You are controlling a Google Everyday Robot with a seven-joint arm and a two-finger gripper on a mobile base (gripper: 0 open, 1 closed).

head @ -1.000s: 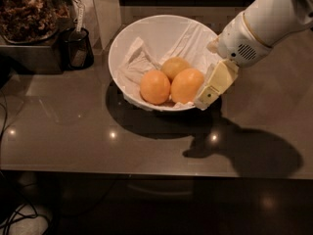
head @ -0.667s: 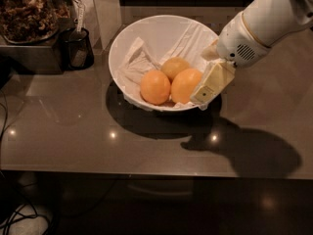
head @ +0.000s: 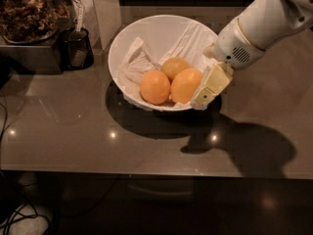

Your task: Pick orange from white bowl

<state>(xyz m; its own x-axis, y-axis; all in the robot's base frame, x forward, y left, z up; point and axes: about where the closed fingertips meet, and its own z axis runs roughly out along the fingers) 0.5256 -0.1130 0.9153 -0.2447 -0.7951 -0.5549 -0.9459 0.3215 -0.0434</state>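
Observation:
The white bowl (head: pixel 128 38), lined with crumpled white paper, stands on the dark counter and holds three fruits. The orange (head: pixel 185 84) lies at the bowl's front right. A slightly smaller orange fruit (head: pixel 154 87) lies to its left, and a yellowish fruit (head: pixel 174 66) lies behind them. My gripper (head: pixel 207 86), cream-coloured, reaches in from the upper right. It hangs at the bowl's right front rim, right against the orange's right side. The part of the gripper behind the orange and the rim is hidden.
A dark cup (head: pixel 77 47) with a utensil stands left of the bowl. A tray of brown dried matter (head: pixel 27 13) sits at the back left. The counter's front edge (head: pixel 146 173) runs below the bowl, with cables on the floor.
My gripper has shifted slightly to the left, closer against the orange at the bowl's right rim. The fruits and the bowl have not moved.

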